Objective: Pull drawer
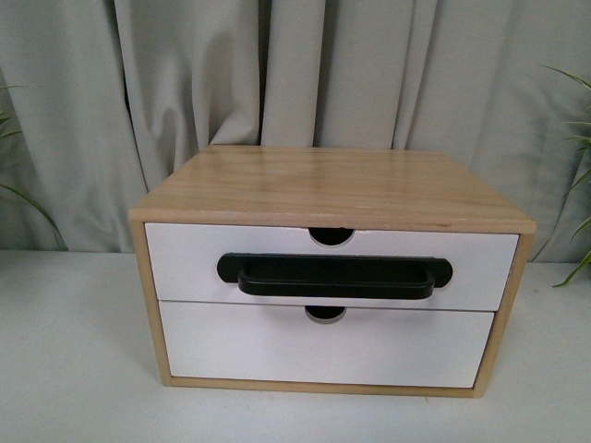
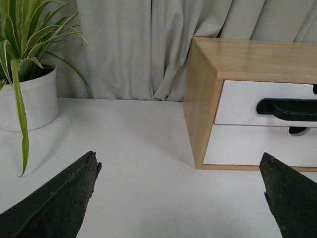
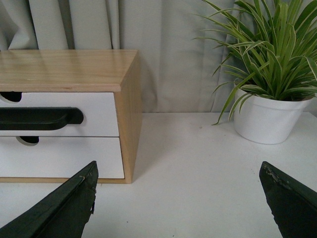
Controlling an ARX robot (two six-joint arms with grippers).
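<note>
From the front, the drawer (image 1: 416,245) sits shut in the cabinet's (image 1: 332,185) upper slot, with no arm near it. The left wrist view shows the left hand (image 2: 179,159) spread wide and empty, short of the cabinet's left side, and the right wrist view shows the right hand (image 3: 178,168) likewise agape off its right side. I'd centre one hand on the handle (image 1: 334,275), clamp squarely, and pull straight out.

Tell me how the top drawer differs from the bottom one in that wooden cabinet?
The top drawer carries a long black bar handle; the bottom drawer has a plain front with none. The top drawer's notch sits under the wooden top; the bottom drawer's sits just below that handle. Both have white fronts, half-round notches in the top edge, and look shut.
</note>
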